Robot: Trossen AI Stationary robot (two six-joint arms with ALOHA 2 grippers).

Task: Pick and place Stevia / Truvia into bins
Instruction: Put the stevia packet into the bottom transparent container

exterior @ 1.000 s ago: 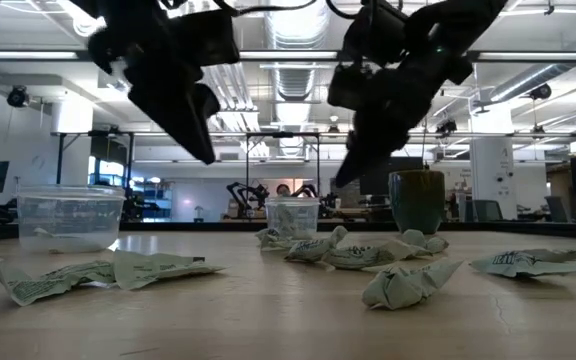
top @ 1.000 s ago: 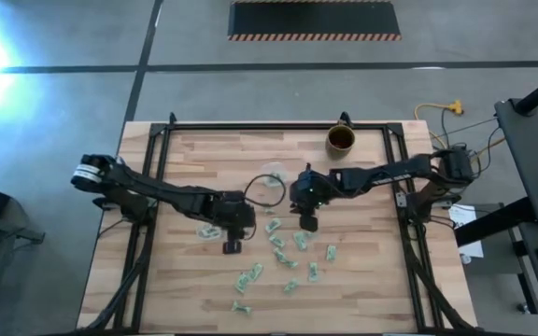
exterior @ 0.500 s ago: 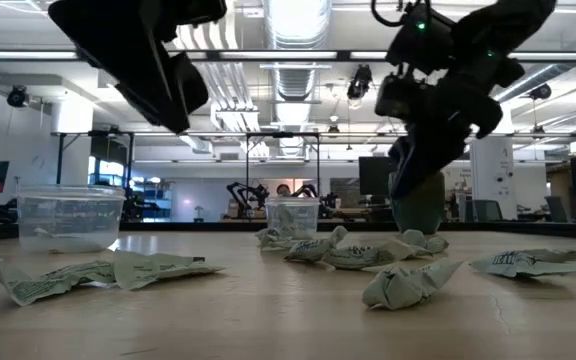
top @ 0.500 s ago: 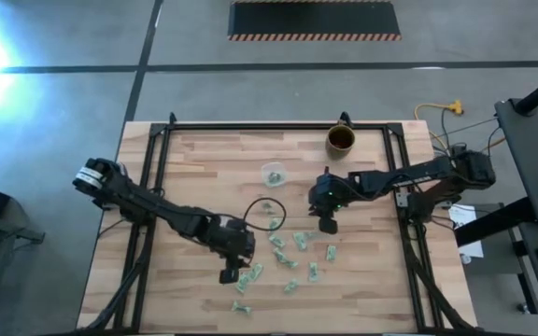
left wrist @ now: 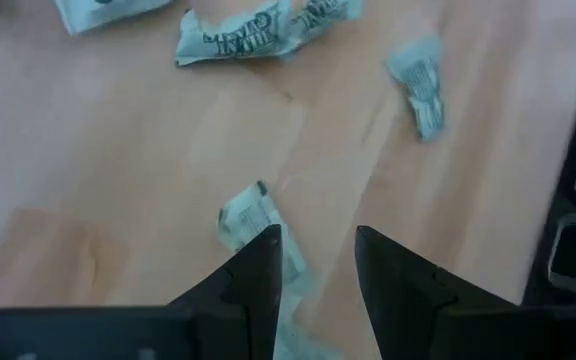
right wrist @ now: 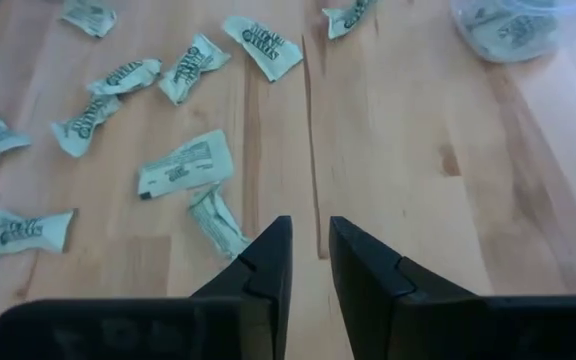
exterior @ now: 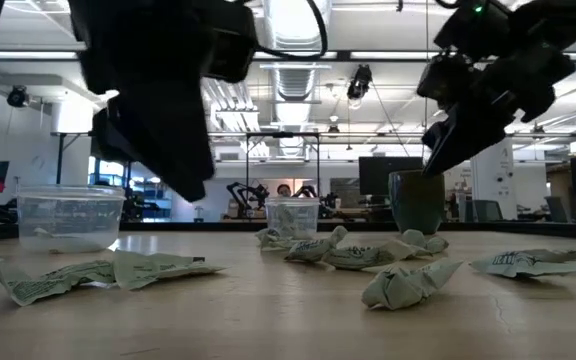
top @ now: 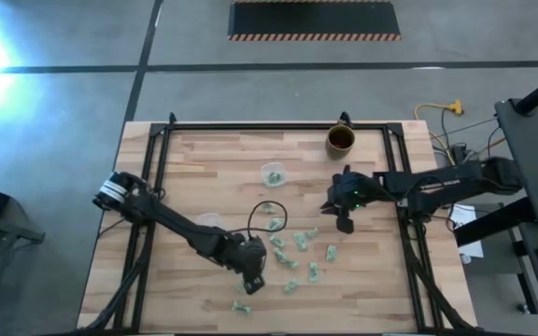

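Wooden table (top: 204,168), left gripper (top: 252,283) low over sachets (top: 288,250), fingers parted

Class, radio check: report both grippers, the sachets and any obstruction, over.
Left gripper open, low over a sachet. Right gripper nearly shut, empty, above bare wood. Sachets scattered; clear cups unobstructed.

You have a wooden table (top: 204,168) with a black frame (top: 162,149) round it. A brown mug (top: 341,140) stands near its far edge. Beyond the table, a hazard-striped mat (top: 314,21) lies on the grey floor, and a yellow cable (top: 437,110) trails at the right.
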